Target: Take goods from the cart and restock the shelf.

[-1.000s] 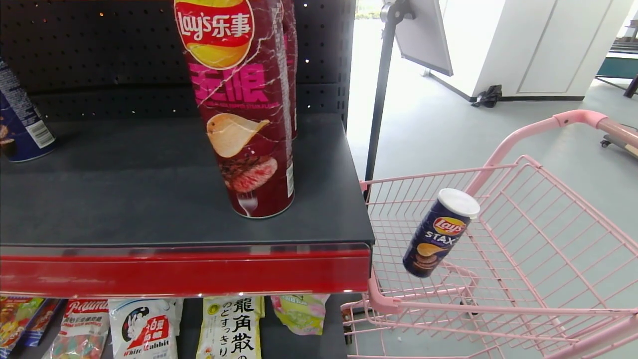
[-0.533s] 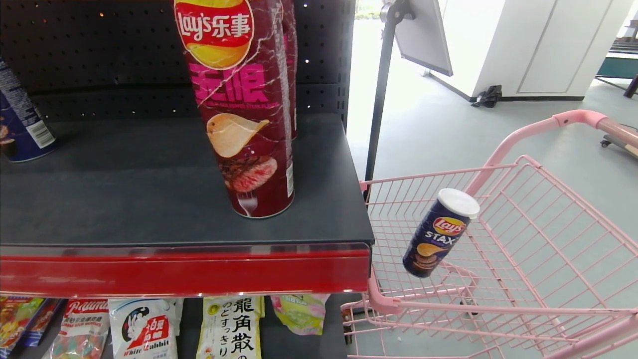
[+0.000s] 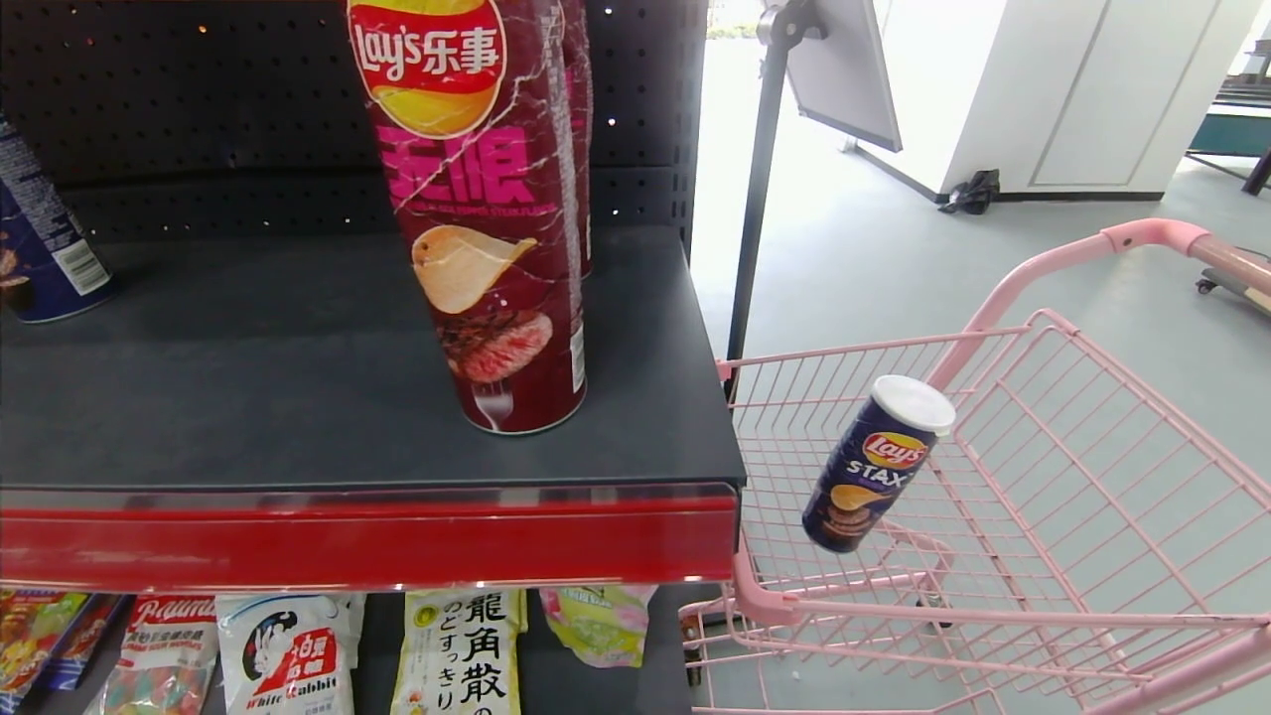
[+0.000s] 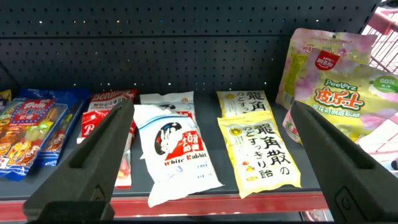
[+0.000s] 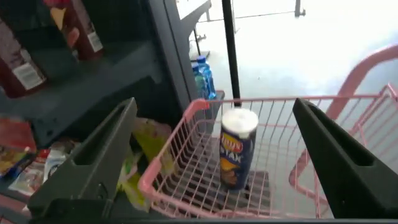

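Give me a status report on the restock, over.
Left pincer open, facing lower-shelf snack bags. Right pincer open, above pink wire cart. Dark blue cylindrical chip can with white lid stands in cart, ungripped. Path to it clear.

Left of the tall red can (image 3: 492, 228), the shelf board (image 3: 248, 377) lies bare as far as a blue can (image 3: 40, 248) at the far edge. In front of it a bare strip runs to the red rail (image 3: 367, 541). A second red can (image 3: 579, 129) stands close behind it. Right of it, past the shelf end, the pink cart (image 3: 1142, 236) is open on top. Its wire walls ring the small blue can (image 3: 874, 467), and a black pole (image 3: 760, 199) rises at the far left corner.
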